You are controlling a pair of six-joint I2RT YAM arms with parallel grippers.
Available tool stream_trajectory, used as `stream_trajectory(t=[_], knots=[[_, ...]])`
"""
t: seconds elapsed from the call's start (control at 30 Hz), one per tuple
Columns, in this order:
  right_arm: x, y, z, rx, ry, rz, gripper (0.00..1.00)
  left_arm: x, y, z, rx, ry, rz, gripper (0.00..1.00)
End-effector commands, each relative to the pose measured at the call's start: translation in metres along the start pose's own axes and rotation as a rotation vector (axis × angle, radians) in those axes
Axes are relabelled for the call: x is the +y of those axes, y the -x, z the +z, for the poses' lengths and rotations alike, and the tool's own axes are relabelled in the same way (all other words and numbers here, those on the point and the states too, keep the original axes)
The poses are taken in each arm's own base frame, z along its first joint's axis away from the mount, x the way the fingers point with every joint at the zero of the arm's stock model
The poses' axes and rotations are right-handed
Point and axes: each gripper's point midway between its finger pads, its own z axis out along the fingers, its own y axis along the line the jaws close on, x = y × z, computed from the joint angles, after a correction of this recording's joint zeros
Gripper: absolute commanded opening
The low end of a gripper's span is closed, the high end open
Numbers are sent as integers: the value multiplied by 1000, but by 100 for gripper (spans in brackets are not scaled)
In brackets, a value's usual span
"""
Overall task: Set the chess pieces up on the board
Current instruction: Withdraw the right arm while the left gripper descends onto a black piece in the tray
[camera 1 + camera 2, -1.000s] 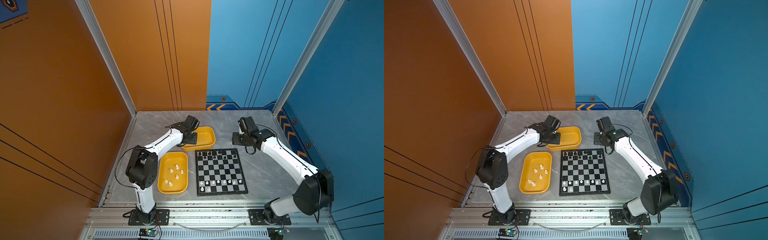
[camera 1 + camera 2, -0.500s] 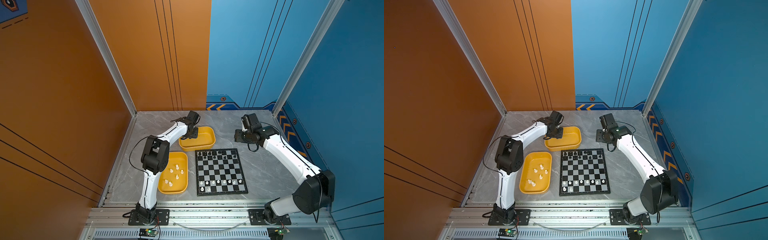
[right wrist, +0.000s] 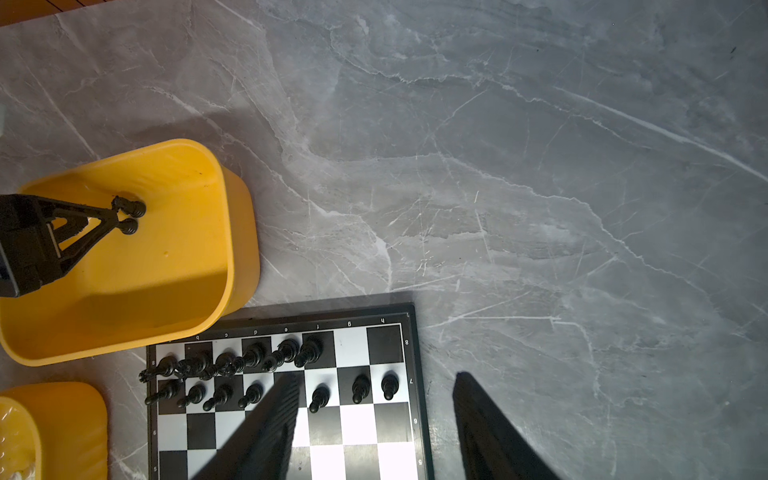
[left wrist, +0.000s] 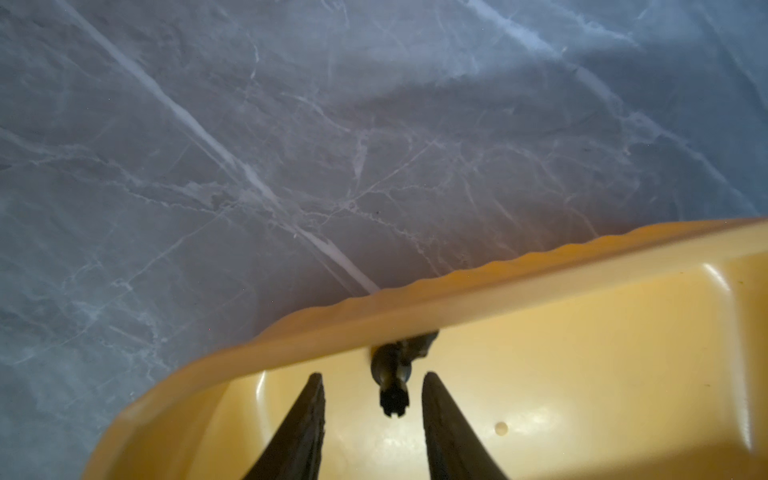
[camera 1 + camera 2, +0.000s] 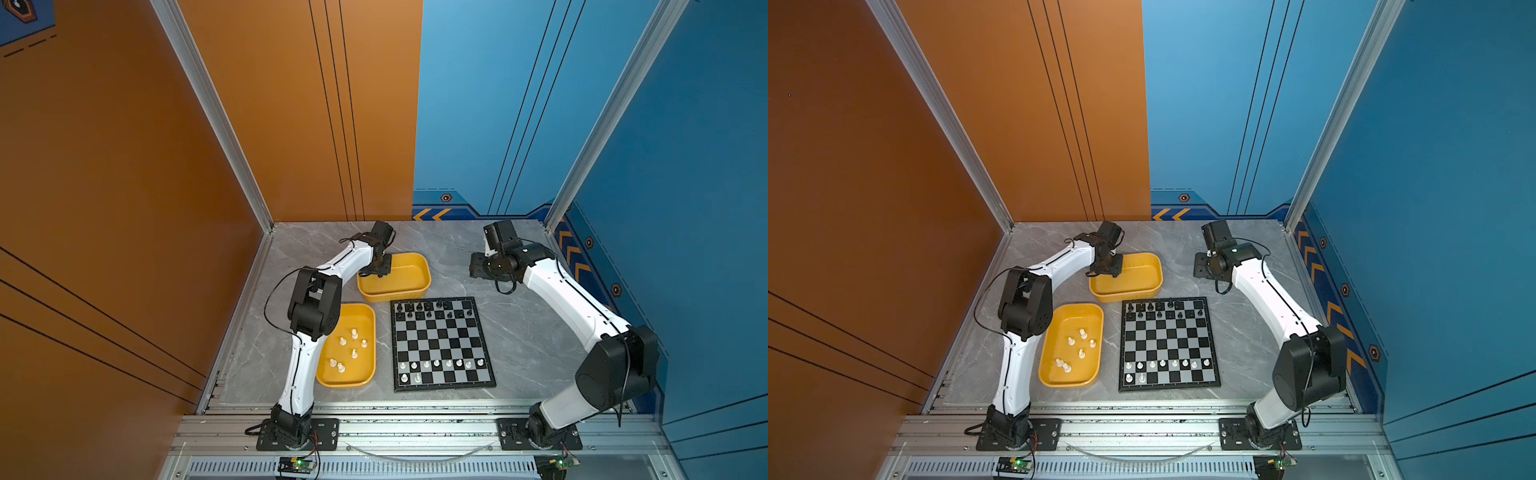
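Counter (image 5: pixel 519 332): grey marble, carries everything.
Board (image 5: pixel 440 340): black men (image 5: pixel 429 307) on its far rows, white men (image 5: pixel 436 364) on its near rows.
Far yellow tray (image 5: pixel 395 296): we find the left claw (image 4: pixel 372 375) inside it, fingers apart. An upright black piece (image 4: pixel 392 388) stands untouched between the tips, its top toward us.
Right claw (image 3: pixel 376 375): apart, empty, well away over the board's corner.

The left arm (image 5: pixel 303 365) and the right arm (image 5: pixel 569 299) are looking smooth, curved and white between bulky black joint housings (image 5: pixel 313 299). A thin black cable (image 5: pixel 266 309) is looping out along each arm behind its gripper. The left gripper (image 4: pixel 372 376) and right gripper (image 3: pixel 376 376) are showing matte black fingers (image 3: pixel 274 415), wedge-shaped, narrowing to the tips, ribbed on the inner faces. Farthest from the grippers, black base plates (image 5: pixel 328 432) are carrying silver screws (image 5: pixel 503 433).
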Motion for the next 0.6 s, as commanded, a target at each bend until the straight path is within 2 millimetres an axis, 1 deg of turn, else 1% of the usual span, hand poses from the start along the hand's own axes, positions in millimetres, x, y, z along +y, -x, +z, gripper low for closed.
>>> stream_trajectory(t=[0.0, 0.13, 0.37, 0.57], knots=[[2, 2, -3, 17, 8, -5, 63, 1, -7, 2, 37, -8, 14, 39], [3, 2, -2, 18, 9, 0, 62, 1, -11, 8, 52, -14, 14, 36], [2, 1, -2, 20, 2, 3, 63, -3, -11, 10, 58, -36, 17, 33], [-1, -1, -6, 17, -10, -2, 63, -5, -13, 14, 67, -40, 19, 27]])
